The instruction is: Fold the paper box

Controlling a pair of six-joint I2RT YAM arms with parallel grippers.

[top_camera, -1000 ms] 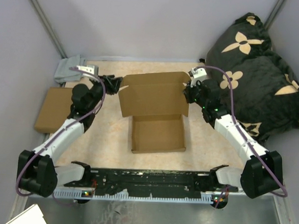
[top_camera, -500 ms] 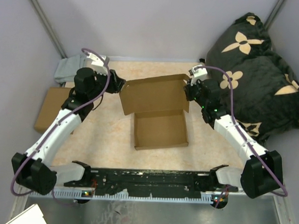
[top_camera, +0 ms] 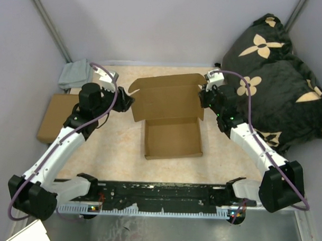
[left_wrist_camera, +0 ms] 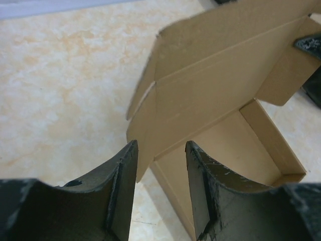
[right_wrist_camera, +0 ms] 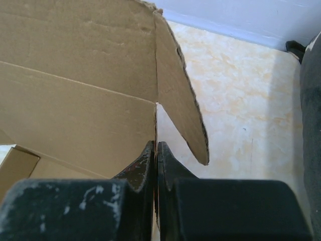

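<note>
Just beyond the base rail (top_camera: 158,193), centred on it, the paper box (top_camera: 171,139) sits on the mottled beige table (top_camera: 117,150). Tray portion looks finished to me: floor flat, front and side walls standing, a shallow rectangle. Farther from the rail the lid panel (top_camera: 167,102) stands nearly upright off the back wall, with the left ear flap (left_wrist_camera: 143,135) and right ear flap (right_wrist_camera: 180,85) splayed outward. My estimate is about half done. Remaining: turn both ears in, swing the lid down toward the rail, tuck it. Material is plain brown cardboard, matte, with crisp crease lines and slightly ragged die-cut edges. Left gripper (left_wrist_camera: 160,150), beyond the rail's left half: jaws moderately apart, the left ear lined up with the gap, no contact I can confirm. Right gripper (right_wrist_camera: 156,148), beyond the rail's right half: fingers pressed together, pinching the lid edge at the ear crease. Beyond the rail's left end lie a flat brown cardboard sheet (top_camera: 55,117) and, farther, a folded grey cloth (top_camera: 75,74). Beyond its right end is a soft black pillow (top_camera: 273,77) with tan flower motifs.
</note>
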